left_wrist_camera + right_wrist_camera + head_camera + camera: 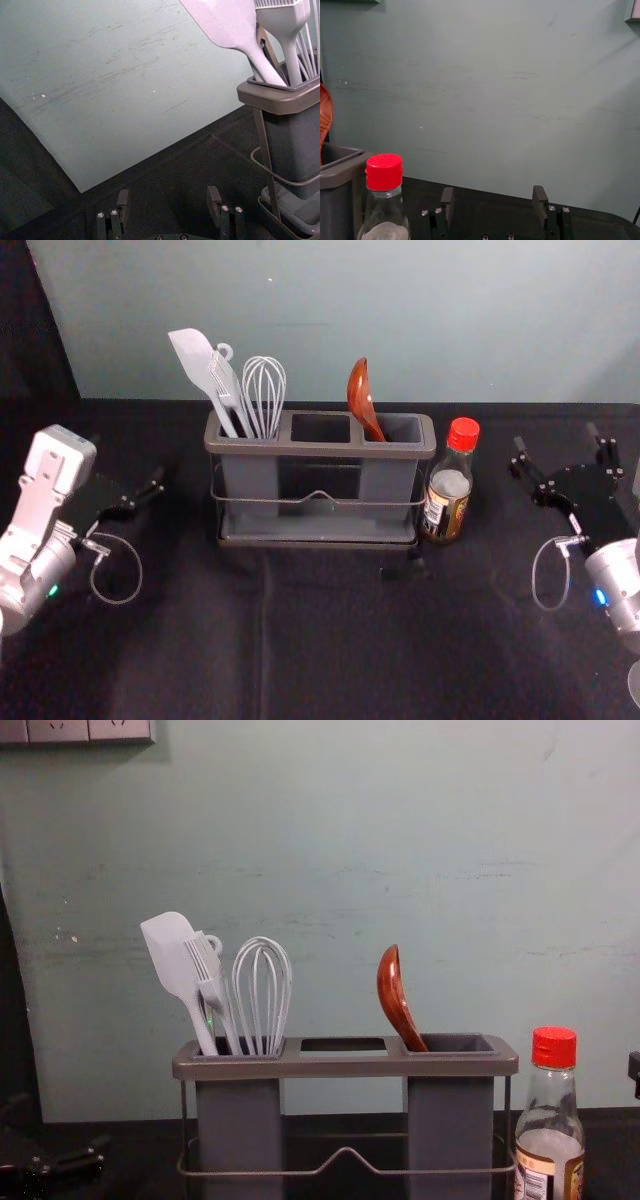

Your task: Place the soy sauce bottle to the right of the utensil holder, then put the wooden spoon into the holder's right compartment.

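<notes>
The soy sauce bottle (448, 485), red-capped, stands upright close beside the right end of the grey utensil holder (319, 450). In the chest view the wooden spoon (395, 1000) leans in the holder's right compartment, bowl up. My right gripper (562, 462) is to the right of the bottle, apart from it; in the right wrist view the gripper (493, 202) is open with nothing between its fingers. Left of the holder is my left gripper (130, 490); in the left wrist view the gripper (167, 202) stands open and empty.
A white spatula (205, 370), a brush (211, 982) and a whisk (264, 395) stand in the holder's left compartment. Behind the black-covered table (330, 640) rises a pale wall. A small dark object (403, 570) lies in front of the holder's right end.
</notes>
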